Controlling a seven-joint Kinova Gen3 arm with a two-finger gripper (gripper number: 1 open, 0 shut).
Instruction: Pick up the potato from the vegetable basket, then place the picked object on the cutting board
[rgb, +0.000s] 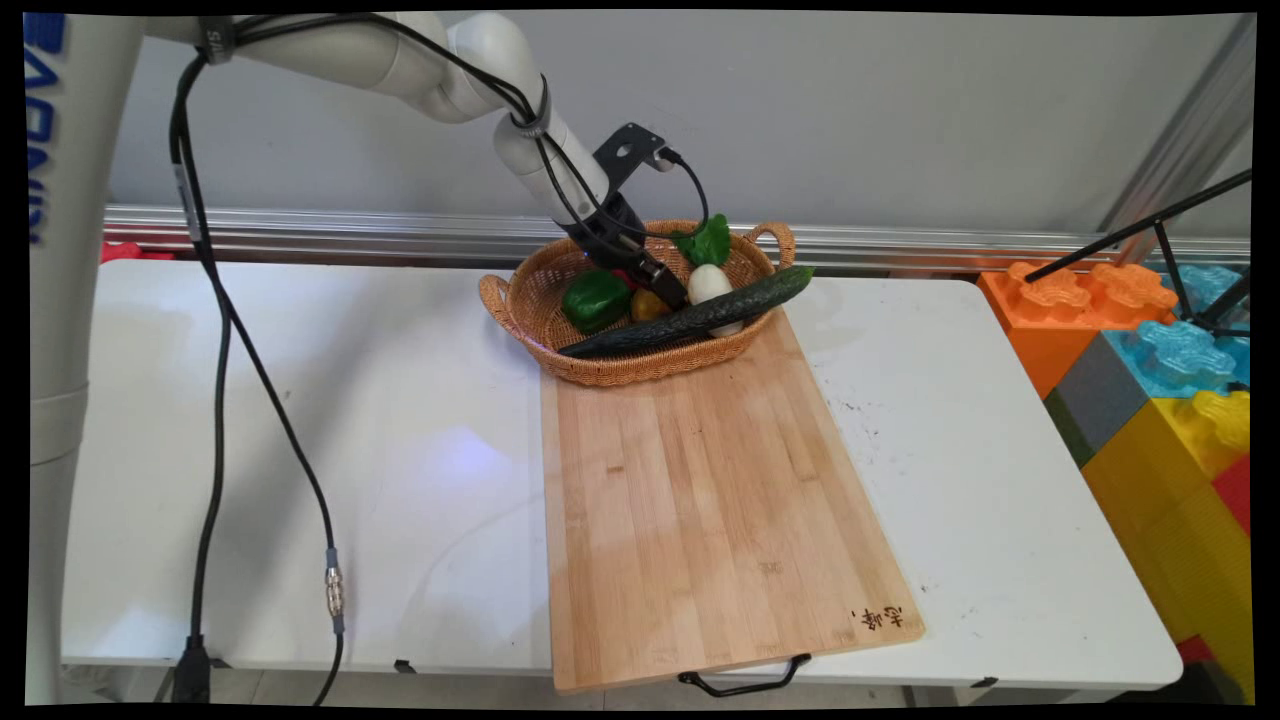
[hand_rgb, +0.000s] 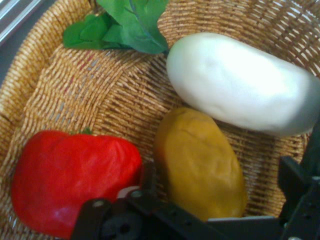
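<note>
My gripper (rgb: 668, 291) reaches down into a wicker basket (rgb: 640, 372) at the far end of a wooden cutting board (rgb: 700, 500). In the hand view the gripper (hand_rgb: 220, 176) is open, its fingers (hand_rgb: 148, 176) standing on either side of a yellow-brown potato-like vegetable (hand_rgb: 200, 160). A red pepper (hand_rgb: 70, 180) lies just left of it. A white radish (hand_rgb: 240, 82) with green leaves (hand_rgb: 125, 22) lies beyond it. In the main view a green pepper (rgb: 595, 298) sits to the gripper's left. A long dark cucumber (rgb: 700, 315) lies across the basket's front.
Large orange, blue and yellow toy blocks (rgb: 1160, 380) stand at the table's right end, with a black tripod leg (rgb: 1140, 225) above them. Black cables (rgb: 215, 400) hang over the left of the white table (rgb: 300, 450). A metal rail (rgb: 300, 232) runs along the wall.
</note>
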